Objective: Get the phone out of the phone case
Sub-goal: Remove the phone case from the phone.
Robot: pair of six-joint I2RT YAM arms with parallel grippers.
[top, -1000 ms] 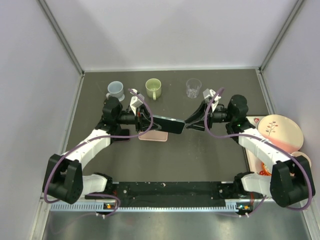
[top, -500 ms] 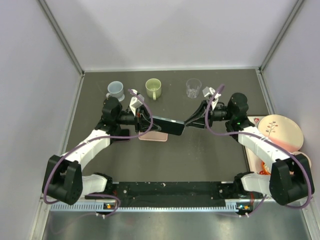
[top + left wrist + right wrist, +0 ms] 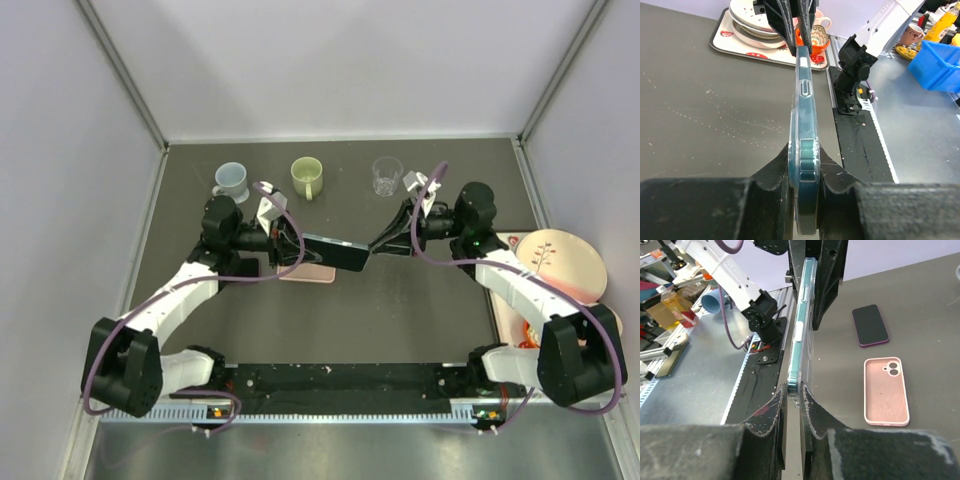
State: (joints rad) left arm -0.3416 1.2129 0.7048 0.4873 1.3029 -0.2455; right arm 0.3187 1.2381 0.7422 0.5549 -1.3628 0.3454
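Note:
A teal phone in a clear phone case hangs edge-up above the table between both arms. My left gripper is shut on its left end; in the left wrist view the fingers press both faces of the phone. My right gripper grips the opposite end. In the right wrist view the jaws stand narrow, with the case's lower corner pinched between the two fingertips.
An empty pink case lies on the table under the held phone, also seen in the right wrist view as the pink case beside a dark purple-edged phone. A blue mug, green mug and glass stand behind. Plates on a tray sit right.
My right gripper's fingers have closed in on the right end of the cased phone. The left gripper has kept its hold; both arms have barely shifted.

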